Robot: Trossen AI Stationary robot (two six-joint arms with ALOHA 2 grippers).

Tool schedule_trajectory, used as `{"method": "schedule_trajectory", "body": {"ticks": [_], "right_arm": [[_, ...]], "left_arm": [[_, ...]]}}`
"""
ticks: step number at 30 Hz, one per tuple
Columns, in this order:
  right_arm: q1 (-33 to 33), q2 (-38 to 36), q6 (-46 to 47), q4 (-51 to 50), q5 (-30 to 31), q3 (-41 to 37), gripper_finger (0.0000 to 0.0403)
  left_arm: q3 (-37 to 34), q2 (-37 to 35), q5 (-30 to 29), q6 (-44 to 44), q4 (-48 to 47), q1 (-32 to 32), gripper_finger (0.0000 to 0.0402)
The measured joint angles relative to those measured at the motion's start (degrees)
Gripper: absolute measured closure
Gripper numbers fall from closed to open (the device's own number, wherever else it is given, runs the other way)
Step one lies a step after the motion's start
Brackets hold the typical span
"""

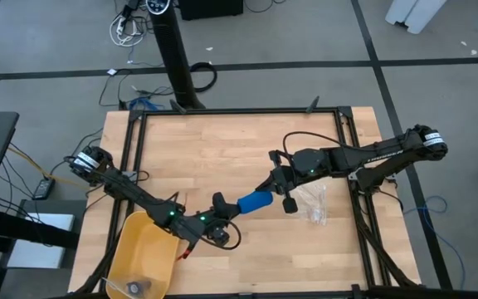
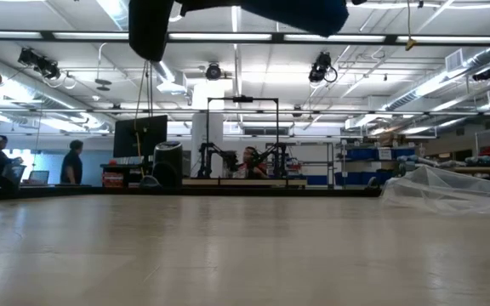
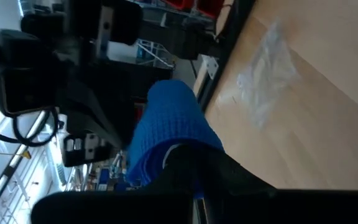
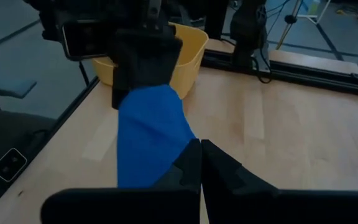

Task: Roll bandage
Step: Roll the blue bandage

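Observation:
The bright blue bandage (image 1: 256,202) is a short, thick piece that spans between my two grippers above the middle of the wooden table (image 1: 222,149). My left gripper (image 1: 225,208) is shut on its left end and my right gripper (image 1: 274,193) is shut on its right end. In the low view the bandage (image 2: 287,13) shows at the picture's top, well above the table top. The right wrist view shows the bandage (image 4: 148,137) running from my right fingers to the left gripper (image 4: 145,62). My left gripper pinches the bandage's left end (image 3: 166,146) between its two fingers, coming about level from the table's left. The bandage is lifted clear of the table. My right gripper pinches the bandage's right end (image 4: 173,152) between its shut fingers, coming about level from the table's right. The bandage stretches away from the fingers toward the left gripper, clear of the table.
A yellow plastic bin (image 1: 143,249) stands at the table's near left corner, under the left arm. A clear crinkled plastic bag (image 1: 314,203) lies on the table just right of the right gripper. People show in the room beyond the table (image 2: 73,161).

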Motion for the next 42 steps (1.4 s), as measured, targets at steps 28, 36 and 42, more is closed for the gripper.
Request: {"method": "schedule_trajectory", "body": {"ticks": [28,36,42], "right_arm": [[0.02,-1.16,1.03,-0.67,6.49,0.00,0.0299],[0.48,-3.72,3.17,0.57,6.74,0.00,0.0295],[3.68,-0.47,0.81,4.34,5.76,0.00,0.0343]], "left_arm": [[0.00,0.02,0.31,15.25,5.28,2.56,0.0386],[0.00,0.02,-0.21,14.96,4.80,2.64,0.0386],[0.02,0.02,-0.21,13.72,4.71,3.19,0.0386]]}}
